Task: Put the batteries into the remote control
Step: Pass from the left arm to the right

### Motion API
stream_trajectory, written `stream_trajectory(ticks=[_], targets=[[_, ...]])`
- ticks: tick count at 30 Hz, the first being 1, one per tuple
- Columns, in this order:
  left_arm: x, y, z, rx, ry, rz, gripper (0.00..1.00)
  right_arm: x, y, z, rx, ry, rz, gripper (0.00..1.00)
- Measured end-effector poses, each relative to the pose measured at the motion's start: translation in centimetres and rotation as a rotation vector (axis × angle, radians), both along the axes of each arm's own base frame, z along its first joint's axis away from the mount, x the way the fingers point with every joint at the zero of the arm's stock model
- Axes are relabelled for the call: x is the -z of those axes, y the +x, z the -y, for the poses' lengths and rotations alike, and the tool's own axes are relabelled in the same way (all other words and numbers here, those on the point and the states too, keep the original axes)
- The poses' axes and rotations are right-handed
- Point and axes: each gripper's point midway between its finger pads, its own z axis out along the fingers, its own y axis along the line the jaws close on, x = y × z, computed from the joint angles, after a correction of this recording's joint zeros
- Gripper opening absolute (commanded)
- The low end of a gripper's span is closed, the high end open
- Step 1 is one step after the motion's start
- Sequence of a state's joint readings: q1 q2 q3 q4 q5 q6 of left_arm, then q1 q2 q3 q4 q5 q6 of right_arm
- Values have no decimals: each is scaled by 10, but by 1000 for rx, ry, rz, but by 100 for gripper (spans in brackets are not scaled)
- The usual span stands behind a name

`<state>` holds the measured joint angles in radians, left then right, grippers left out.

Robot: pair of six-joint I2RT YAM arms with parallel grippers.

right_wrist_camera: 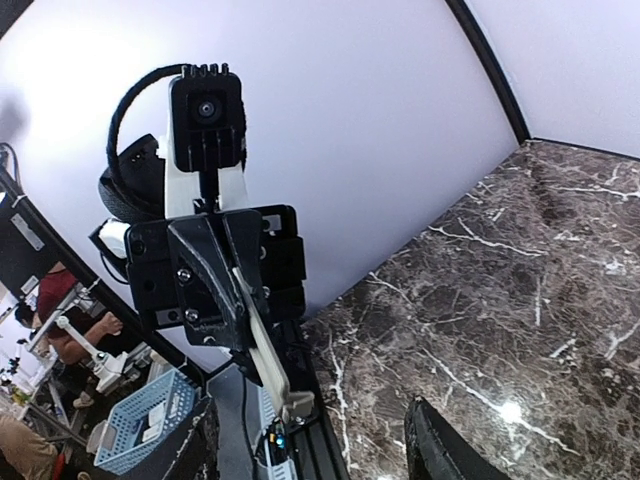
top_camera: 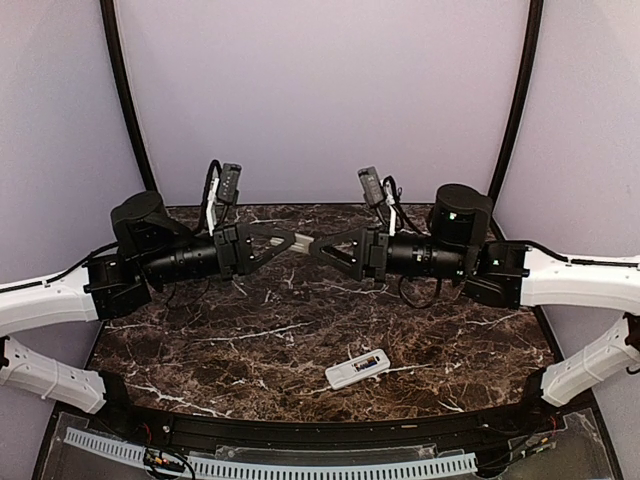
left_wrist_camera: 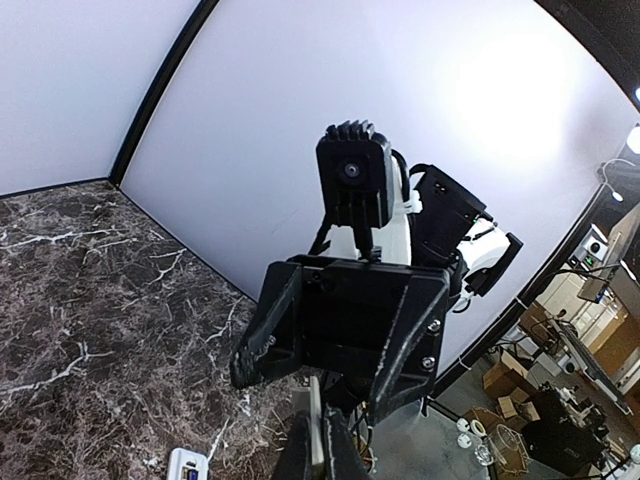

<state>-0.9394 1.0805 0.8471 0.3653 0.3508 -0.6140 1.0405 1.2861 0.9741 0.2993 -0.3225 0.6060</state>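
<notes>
The white remote control (top_camera: 357, 369) lies on the marble table near the front, right of centre, with its dark slot facing up. Its corner shows in the left wrist view (left_wrist_camera: 187, 467) with a bluish bit in the slot; I cannot tell whether that is the batteries. No loose batteries are in view. My left gripper (top_camera: 303, 243) is raised mid-table and shut on a flat grey cover piece (left_wrist_camera: 315, 404), also seen edge-on in the right wrist view (right_wrist_camera: 266, 366). My right gripper (top_camera: 318, 248) faces it tip to tip, open and empty, with its jaws spread wide in the left wrist view (left_wrist_camera: 325, 378).
The dark marble table (top_camera: 230, 340) ends at a black front rail (top_camera: 300, 425). Purple-white walls with black corner posts (top_camera: 125, 100) close off the back and sides. A blue basket (right_wrist_camera: 150, 420) and workshop clutter lie beyond the table.
</notes>
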Motion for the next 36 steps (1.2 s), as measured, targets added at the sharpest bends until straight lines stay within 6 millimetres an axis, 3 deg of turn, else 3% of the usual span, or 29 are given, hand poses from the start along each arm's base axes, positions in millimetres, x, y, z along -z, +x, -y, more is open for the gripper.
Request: stream_trajectory(ticks=[5, 13, 22, 30, 34, 35, 36], targets=[[-4, -3, 7, 16, -19, 9, 0, -12, -10, -14, -86, 62, -10, 33], [-12, -5, 7, 25, -49, 25, 0, -18, -17, -19, -136, 97, -6, 18], [-13, -7, 8, 37, -55, 27, 0, -19, -19, -20, -152, 99, -6, 14], [-17, -10, 8, 50, -68, 35, 0, -25, -21, -20, -164, 108, 3, 0], [-18, -11, 7, 54, -72, 35, 0, -28, -22, -20, -168, 109, 6, 0], [-19, -11, 7, 55, -74, 36, 2, -28, -22, -20, -168, 109, 5, 0], [-19, -11, 7, 55, -74, 37, 15, -28, -22, -20, -169, 107, 4, 0]])
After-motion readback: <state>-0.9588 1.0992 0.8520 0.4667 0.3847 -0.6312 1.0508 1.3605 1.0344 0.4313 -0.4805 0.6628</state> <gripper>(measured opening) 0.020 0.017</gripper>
